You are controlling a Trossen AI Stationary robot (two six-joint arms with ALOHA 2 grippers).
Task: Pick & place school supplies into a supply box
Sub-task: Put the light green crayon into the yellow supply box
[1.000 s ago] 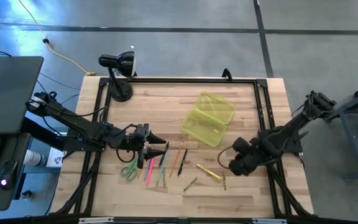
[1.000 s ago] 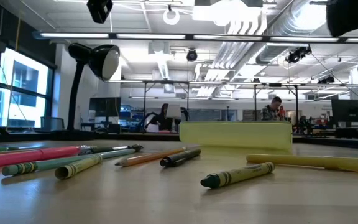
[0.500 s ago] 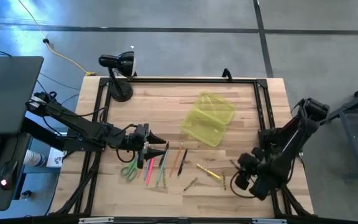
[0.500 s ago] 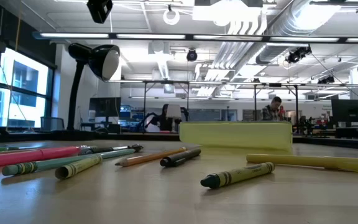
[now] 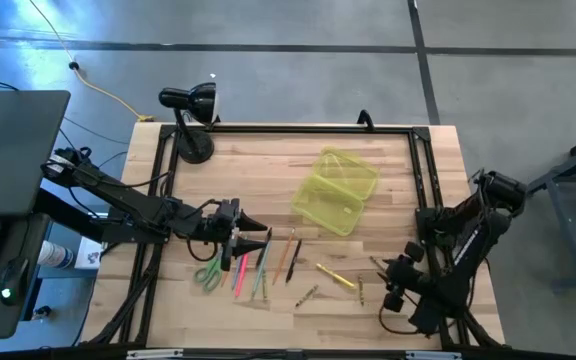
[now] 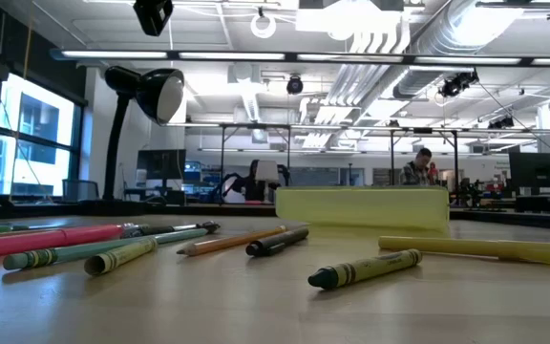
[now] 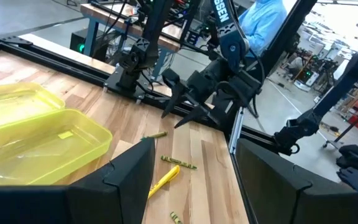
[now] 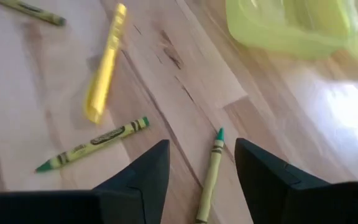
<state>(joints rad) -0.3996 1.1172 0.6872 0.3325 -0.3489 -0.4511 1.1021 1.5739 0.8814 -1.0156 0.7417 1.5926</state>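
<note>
The supply box (image 5: 336, 190) lies open at the table's middle, translucent yellow-green; it also shows in the low view (image 6: 361, 208). The supplies lie in front of it: green-handled scissors (image 5: 208, 272), a pink pen (image 5: 240, 268), green pens (image 5: 261, 270), an orange pencil (image 5: 280, 258), a black pen (image 5: 295, 260), a yellow marker (image 5: 336, 276) and crayons (image 5: 360, 290). My left gripper (image 5: 258, 237) is open and empty above the pens. My right gripper (image 5: 388, 283) is open and empty above the crayons (image 8: 211, 168) near the table's right side.
A black desk lamp (image 5: 193, 120) stands at the far left corner. A black frame (image 5: 418, 170) runs along the table's sides and far edge. Bare wood lies between the box and the lamp. A person (image 7: 263, 18) is in the room beyond the table.
My right gripper has swung toward the table's near right corner, away from the middle, and now hangs over the crayons at the right. It has gone out of the low view's top right corner. My left arm and all the supplies have kept still.
</note>
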